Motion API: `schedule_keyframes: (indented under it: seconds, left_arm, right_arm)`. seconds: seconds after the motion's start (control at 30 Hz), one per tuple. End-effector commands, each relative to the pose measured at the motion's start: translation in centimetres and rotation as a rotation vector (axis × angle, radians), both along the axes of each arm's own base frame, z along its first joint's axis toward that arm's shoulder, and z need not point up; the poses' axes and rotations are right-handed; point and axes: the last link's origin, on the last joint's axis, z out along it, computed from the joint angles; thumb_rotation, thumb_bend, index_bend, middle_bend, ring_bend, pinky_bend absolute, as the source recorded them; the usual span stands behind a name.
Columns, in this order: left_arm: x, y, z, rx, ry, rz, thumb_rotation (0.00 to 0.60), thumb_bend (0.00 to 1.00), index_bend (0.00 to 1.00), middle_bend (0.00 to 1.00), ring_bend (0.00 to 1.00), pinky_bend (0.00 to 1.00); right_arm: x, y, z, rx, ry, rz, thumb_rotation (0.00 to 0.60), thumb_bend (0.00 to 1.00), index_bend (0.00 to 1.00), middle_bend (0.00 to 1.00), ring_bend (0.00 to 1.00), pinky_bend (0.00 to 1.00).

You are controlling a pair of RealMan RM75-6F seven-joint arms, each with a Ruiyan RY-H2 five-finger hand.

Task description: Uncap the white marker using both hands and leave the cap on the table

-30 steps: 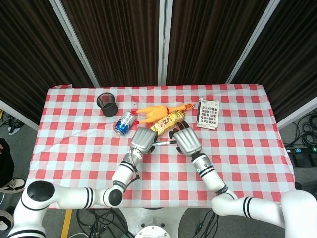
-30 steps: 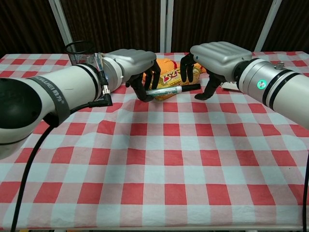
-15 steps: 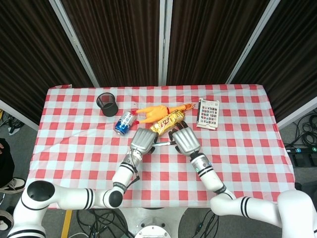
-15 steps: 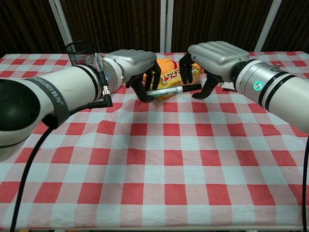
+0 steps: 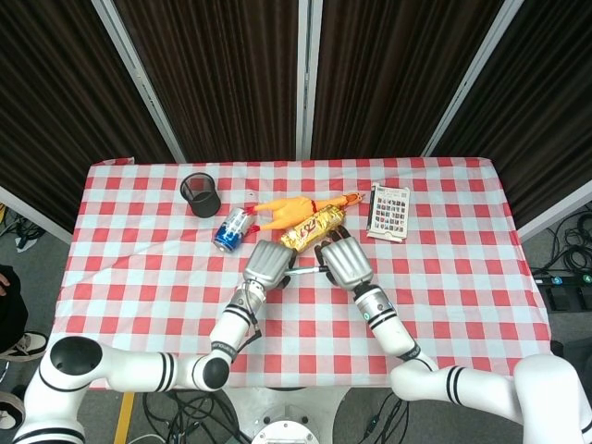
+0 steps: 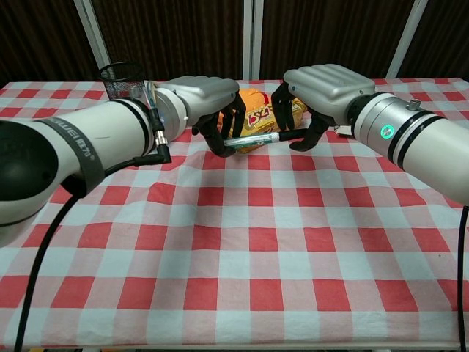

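Checkered table (image 6: 249,242); left hand (image 6: 207,99) grips white marker (image 6: 253,138), right hand (image 6: 316,86) pinches cap end.

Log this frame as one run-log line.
left hand: holds marker above table | right hand: fingers around black cap end, grip unclear | cap: on | behind: snack bag

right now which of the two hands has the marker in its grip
The left hand grips the white marker by one end. The right hand curls around the black cap end, but its contact is unclear.
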Motion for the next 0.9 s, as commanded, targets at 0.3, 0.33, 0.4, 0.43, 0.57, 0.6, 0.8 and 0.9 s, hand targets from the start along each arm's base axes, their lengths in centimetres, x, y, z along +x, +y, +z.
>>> schedule_keyframes:
  seconds: [0.3,0.33,0.4,0.43,0.57,0.6,0.8,0.9]
  left_arm:
    - [-0.06,-0.13,-0.06,-0.004,0.007,-0.001,0.6,0.42,0.54,0.56,0.53,0.58]
    - [-0.04,-0.13,-0.07,-0.004,0.007,-0.002,0.6,0.42,0.54,0.56,0.53,0.58]
    - [-0.03,-0.11,-0.07,-0.004,0.004,-0.001,0.6,0.42,0.54,0.56,0.53,0.58]
    - [-0.02,-0.11,-0.08,-0.004,0.003,0.0,0.6,0.42,0.54,0.56,0.53,0.58]
    - [-0.03,-0.23,0.01,-0.003,0.002,-0.004,0.6,0.42,0.54,0.56,0.53,0.58]
    - [-0.04,-0.25,0.03,-0.002,0.002,-0.004,0.6,0.42,0.54,0.56,0.53,0.58]
    - [-0.09,-0.32,0.04,-0.004,0.003,-0.004,0.6,0.42,0.54,0.56,0.53,0.58]
    - [-0.08,-0.4,-0.02,-0.007,0.005,-0.007,0.6,0.42,0.54,0.56,0.53,0.58]
  right_arm:
    - [-0.04,0.0,-0.11,-0.001,0.005,-0.001,0.6,0.13,0.62,0.56,0.26,0.19]
    - [-0.04,0.0,-0.13,-0.001,0.006,-0.001,0.6,0.13,0.63,0.56,0.26,0.19]
    - [-0.05,0.03,-0.2,0.0,0.007,-0.003,0.6,0.13,0.63,0.56,0.27,0.19]
    - [-0.05,0.03,-0.22,0.002,0.007,-0.003,0.6,0.13,0.63,0.57,0.27,0.19]
    - [-0.08,0.08,-0.29,0.007,0.006,-0.003,0.6,0.13,0.63,0.56,0.27,0.2]
    - [-0.09,0.06,-0.28,0.008,0.005,-0.003,0.6,0.12,0.63,0.55,0.27,0.2]
    - [-0.19,0.07,-0.25,0.007,0.0,-0.004,0.6,0.11,0.56,0.55,0.27,0.2]
    - [-0.25,0.11,-0.28,0.008,0.002,-0.005,0.6,0.1,0.55,0.55,0.26,0.2]
